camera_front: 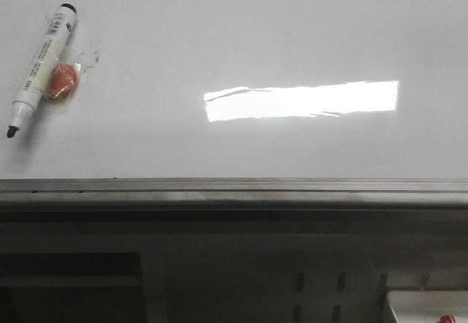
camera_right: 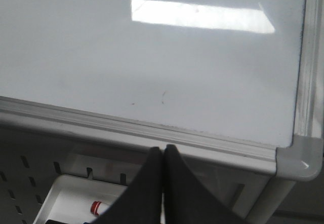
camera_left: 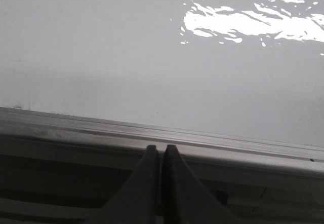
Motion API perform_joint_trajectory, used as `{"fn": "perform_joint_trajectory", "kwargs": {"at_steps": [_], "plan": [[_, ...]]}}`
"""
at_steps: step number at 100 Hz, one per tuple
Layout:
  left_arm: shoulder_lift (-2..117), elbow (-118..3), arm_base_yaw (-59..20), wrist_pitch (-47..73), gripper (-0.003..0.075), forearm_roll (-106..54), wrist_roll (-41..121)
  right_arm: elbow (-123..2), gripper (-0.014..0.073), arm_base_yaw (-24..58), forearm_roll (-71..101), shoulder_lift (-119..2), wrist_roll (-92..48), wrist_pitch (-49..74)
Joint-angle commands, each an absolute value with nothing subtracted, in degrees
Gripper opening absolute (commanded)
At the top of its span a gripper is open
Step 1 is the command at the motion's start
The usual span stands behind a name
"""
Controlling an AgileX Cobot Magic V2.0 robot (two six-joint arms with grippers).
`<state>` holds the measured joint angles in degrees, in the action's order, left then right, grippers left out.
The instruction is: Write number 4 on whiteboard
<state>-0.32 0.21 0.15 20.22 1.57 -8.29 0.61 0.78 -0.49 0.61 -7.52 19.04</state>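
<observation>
The whiteboard (camera_front: 241, 38) fills the front view, glossy white with a bright rectangular glare and a grey bottom rail (camera_front: 234, 189). No number 4 shows on it. A white marker with a black tip (camera_front: 40, 56) lies on the board at the far left, uncapped tip pointing toward the rail, with an orange lump (camera_front: 62, 80) stuck beside it. My left gripper (camera_left: 162, 148) is shut and empty, just before the rail. My right gripper (camera_right: 163, 148) is shut and empty, before the rail near the board's right corner (camera_right: 298, 158). Neither gripper shows in the front view.
A white tray (camera_right: 71, 198) below the board's right end holds a red-banded marker (camera_right: 95, 207); it also shows in the front view (camera_front: 428, 305). A perforated panel (camera_front: 322, 286) lies below the rail. Faint small marks (camera_right: 163, 98) sit on the board near the right gripper.
</observation>
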Motion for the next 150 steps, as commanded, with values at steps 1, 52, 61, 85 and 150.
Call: {"fn": "perform_joint_trajectory", "kwargs": {"at_steps": [1,52,61,85,150], "plan": [[-1.80,2.19,0.17,18.35,-0.0020,0.99,-8.71,1.98,-0.0055,0.34,0.00,1.45,-7.63,18.21],[-1.80,2.19,0.17,18.35,-0.0020,0.99,-8.71,1.98,-0.0055,0.34,0.00,1.45,-7.63,18.21],[-1.80,2.19,0.17,18.35,-0.0020,0.99,-8.71,1.98,-0.0055,0.34,-0.38,1.45,-7.63,18.21],[-1.80,2.19,0.17,18.35,-0.0020,0.99,-8.71,1.98,-0.0055,0.34,-0.38,1.45,-7.63,18.21],[-1.80,2.19,0.17,2.64,-0.0020,11.63,-8.61,1.98,-0.0055,0.34,-0.38,1.45,-7.63,7.03]]}}
